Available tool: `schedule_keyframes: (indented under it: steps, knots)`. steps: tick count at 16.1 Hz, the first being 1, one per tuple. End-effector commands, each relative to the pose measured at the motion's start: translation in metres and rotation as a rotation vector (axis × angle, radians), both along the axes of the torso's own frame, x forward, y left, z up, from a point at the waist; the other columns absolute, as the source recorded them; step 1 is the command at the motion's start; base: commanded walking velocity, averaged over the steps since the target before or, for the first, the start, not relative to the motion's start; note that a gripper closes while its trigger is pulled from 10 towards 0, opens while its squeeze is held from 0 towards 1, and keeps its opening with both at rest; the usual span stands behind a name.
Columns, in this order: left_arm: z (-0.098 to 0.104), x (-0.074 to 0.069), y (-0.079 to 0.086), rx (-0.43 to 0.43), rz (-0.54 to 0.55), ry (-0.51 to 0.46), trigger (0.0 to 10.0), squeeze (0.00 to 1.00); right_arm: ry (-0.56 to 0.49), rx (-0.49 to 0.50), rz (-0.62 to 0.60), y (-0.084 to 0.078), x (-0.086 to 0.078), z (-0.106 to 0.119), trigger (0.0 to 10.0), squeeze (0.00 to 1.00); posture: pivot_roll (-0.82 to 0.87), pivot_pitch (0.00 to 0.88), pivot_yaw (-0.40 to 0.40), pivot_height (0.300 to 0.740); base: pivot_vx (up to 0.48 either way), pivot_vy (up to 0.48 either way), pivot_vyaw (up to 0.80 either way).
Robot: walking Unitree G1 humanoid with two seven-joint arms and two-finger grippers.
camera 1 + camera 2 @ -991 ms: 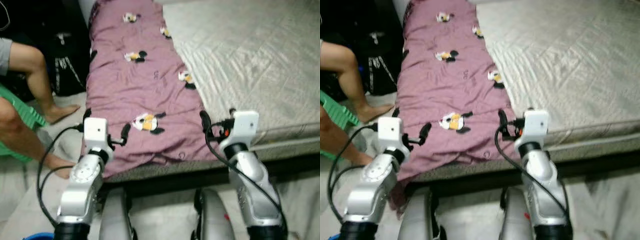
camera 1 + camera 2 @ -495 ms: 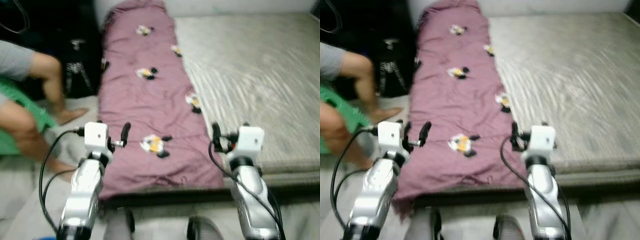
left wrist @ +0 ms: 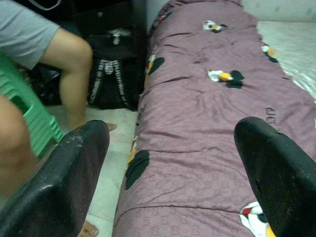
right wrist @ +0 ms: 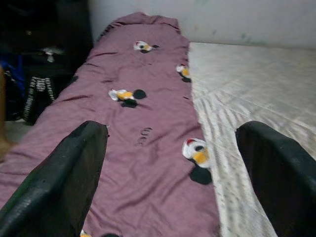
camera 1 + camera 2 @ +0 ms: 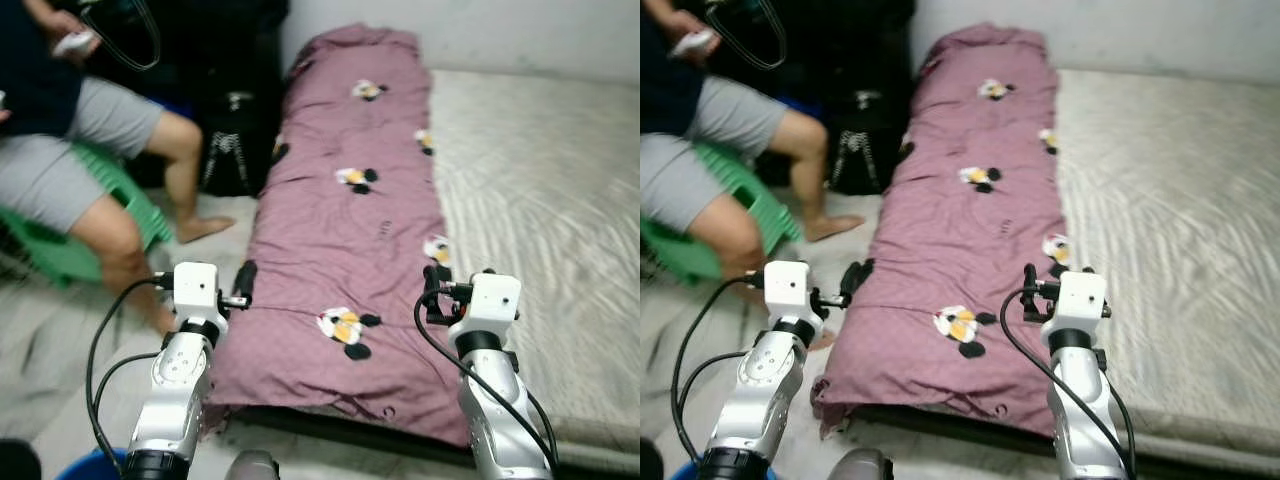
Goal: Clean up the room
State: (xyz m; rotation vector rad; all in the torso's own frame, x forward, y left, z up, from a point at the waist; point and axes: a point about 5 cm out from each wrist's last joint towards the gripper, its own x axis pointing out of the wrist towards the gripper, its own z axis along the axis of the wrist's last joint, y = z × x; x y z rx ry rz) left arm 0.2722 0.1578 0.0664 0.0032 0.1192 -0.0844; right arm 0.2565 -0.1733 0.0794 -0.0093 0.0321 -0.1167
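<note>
A long purple blanket [image 5: 345,230] printed with cartoon mice lies folded lengthwise along the left side of a grey mattress [image 5: 545,190]. Its near end hangs over the mattress edge. My left gripper [image 5: 242,288] is raised at the blanket's left edge near that end, open and holding nothing. In the left wrist view, the left gripper [image 3: 173,127] faces along the blanket. My right gripper [image 5: 431,290] hovers over the blanket's right edge where it meets the bare mattress. It is open and empty too, and the right wrist view looks between its fingers [image 4: 74,168] at the blanket [image 4: 143,98].
A person [image 5: 90,150] sits on a green stool [image 5: 60,240] at the left, feet on the floor beside the bed. A black bag [image 5: 228,150] stands between the person and the bed. A blue bucket rim [image 5: 85,468] shows at the lower left. A white wall [image 5: 520,30] runs behind the mattress.
The whole view has shifted: the camera now looks further up the bed and more to the left, showing the seated person. Both arms have moved higher, fingers still open.
</note>
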Motion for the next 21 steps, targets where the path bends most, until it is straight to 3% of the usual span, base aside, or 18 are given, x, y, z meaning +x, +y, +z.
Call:
schedule_keyframes:
  steps: [1,3,6,8,21]
  knots:
    - [0.006,0.003,-0.001,0.012,-0.004,-0.023,10.0,0.00,0.010,0.003,-0.026,-0.008,-0.003,-0.002,10.0,0.00,-0.08,0.000,0.022,0.740,0.000,0.000,0.00]
    - [0.005,-0.003,0.007,0.023,0.054,-0.017,10.0,0.00,0.035,0.012,-0.035,-0.011,-0.012,-0.007,10.0,0.00,-0.08,0.000,0.030,0.740,0.000,0.000,0.00]
    - [-0.005,-0.015,0.000,0.019,-0.006,0.014,10.0,0.00,0.084,0.001,-0.025,-0.008,-0.023,-0.017,10.0,0.00,-0.09,0.000,0.030,0.740,0.000,0.000,0.00]
    - [-0.004,-0.015,-0.003,0.032,-0.010,0.006,10.0,0.00,0.056,-0.029,0.023,-0.004,-0.022,-0.011,10.0,0.00,-0.10,0.000,0.028,0.740,0.000,0.000,0.68]
    - [-0.007,-0.010,-0.007,0.009,-0.044,0.018,10.0,0.00,0.048,-0.049,0.056,-0.008,-0.018,-0.010,10.0,0.00,-0.10,0.000,0.016,0.740,0.000,0.000,0.80]
